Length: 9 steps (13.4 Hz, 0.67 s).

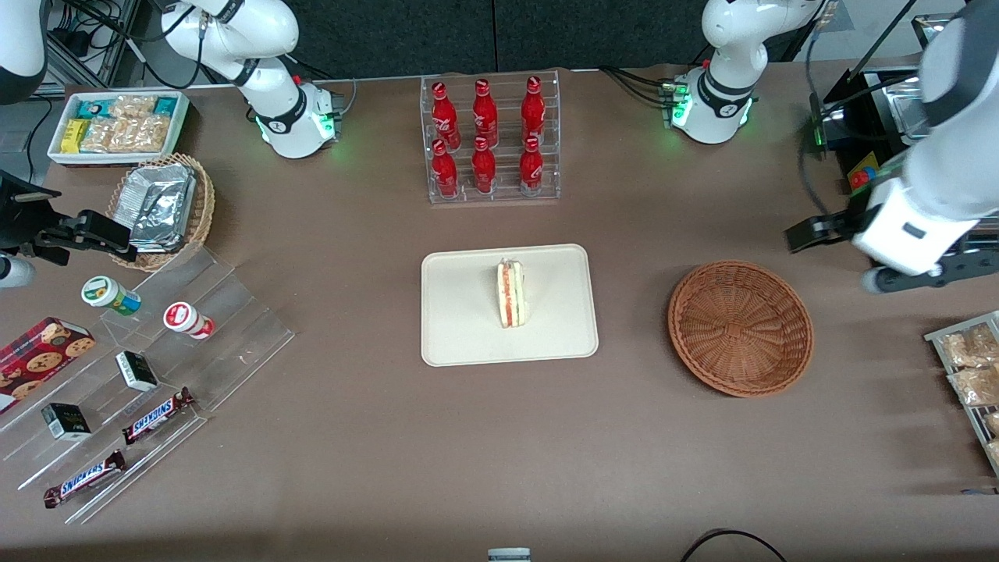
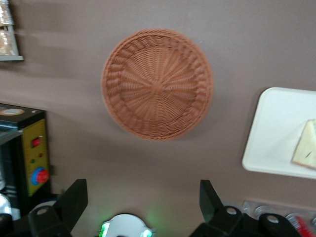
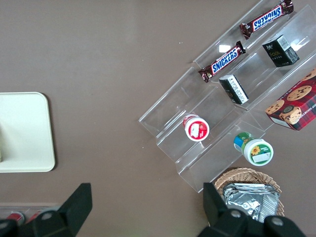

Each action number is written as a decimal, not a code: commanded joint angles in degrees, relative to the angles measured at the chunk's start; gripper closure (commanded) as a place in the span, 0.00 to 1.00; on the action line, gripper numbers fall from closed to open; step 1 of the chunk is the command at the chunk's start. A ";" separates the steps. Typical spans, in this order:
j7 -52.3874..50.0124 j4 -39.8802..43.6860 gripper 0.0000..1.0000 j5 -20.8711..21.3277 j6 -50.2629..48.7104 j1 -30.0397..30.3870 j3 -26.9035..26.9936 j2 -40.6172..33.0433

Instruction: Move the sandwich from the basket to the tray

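- Hovering above the brown bench (image 1: 375, 437) at the working arm's end, the left arm's hand (image 2: 143, 200) hangs released, its two black fingers (image 2: 74, 197) spread wide with nothing between them.
- In the front view the hand (image 1: 808, 232) shows as a dark tip at the end of the white arm, farther from the front camera than the basket and apart from it.
- Below the hand lies the round, shallow, reddish-brown woven wicker basket (image 2: 158, 84); its bowl holds nothing, and it sits flat on the bench (image 1: 740, 328).
- The small triangular sandwich of pale white bread with red-orange and green filling layers (image 1: 512, 293) is well away from the hand, toward the parked arm's end; it rests on the flat cream-coloured rectangular tray with rounded corners (image 1: 468, 328), near the tray's middle, its layered cut edge facing up.
- From the wrist camera only a pale corner of the sandwich (image 2: 305, 150) shows, on the tray (image 2: 276, 133) beside the basket but not touching it.
- A clear acrylic rack of six red bottles (image 1: 490, 140) stands farther from the front camera than the tray.
- A black box with a yellow panel and a red knob (image 2: 35, 163) sits close beside the hand, near the basket.
- At the parked arm's end a clear stepped stand (image 1: 156, 367) carries chocolate bars (image 1: 156, 415), small dark boxes and two round tubs.
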 commanded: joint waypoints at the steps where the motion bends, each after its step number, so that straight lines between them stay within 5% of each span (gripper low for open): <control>1: 8.77 -3.42 0.00 -5.09 -0.80 -5.13 11.52 -5.27; 7: 15.30 -13.79 0.00 -6.34 -0.01 -19.81 28.86 -14.15; 9: 15.92 -12.67 0.00 -6.17 1.30 -20.00 29.33 -13.55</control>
